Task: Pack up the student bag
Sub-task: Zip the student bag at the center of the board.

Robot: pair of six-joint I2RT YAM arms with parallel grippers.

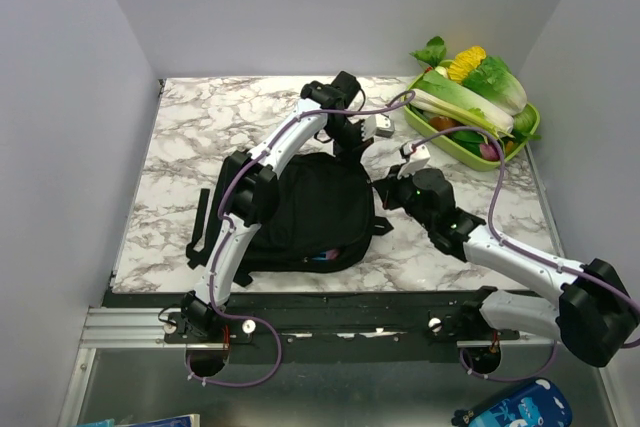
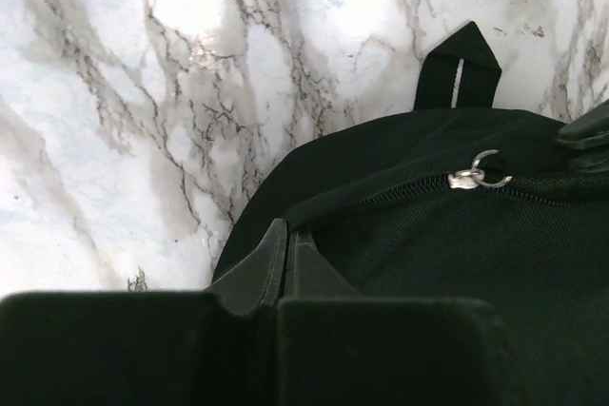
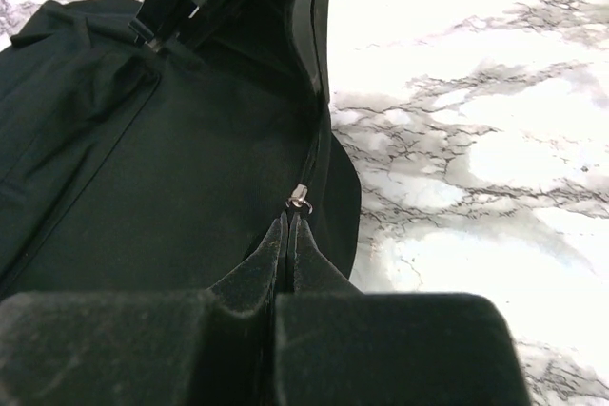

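The student bag point(image 1: 310, 212) is a black backpack lying flat in the middle of the marble table. My left gripper point(image 1: 353, 150) is at its far edge, shut, pinching a bunched fold of the fabric point(image 2: 314, 206) beside the zipper. The silver slider with its ring point(image 2: 473, 176) lies to the right of the left gripper point(image 2: 288, 225). My right gripper point(image 1: 385, 195) is at the bag's right edge. In the right wrist view the right gripper point(image 3: 288, 219) is shut just below the slider ring point(image 3: 301, 203), with a dark pull running in between the tips.
A green tray point(image 1: 440, 141) of leafy vegetables stands at the far right corner. The bag's straps point(image 1: 200, 232) trail off to the left. Something blue and red point(image 1: 322, 255) shows at the bag's near edge. A blue pouch point(image 1: 510, 409) lies below the table's front rail.
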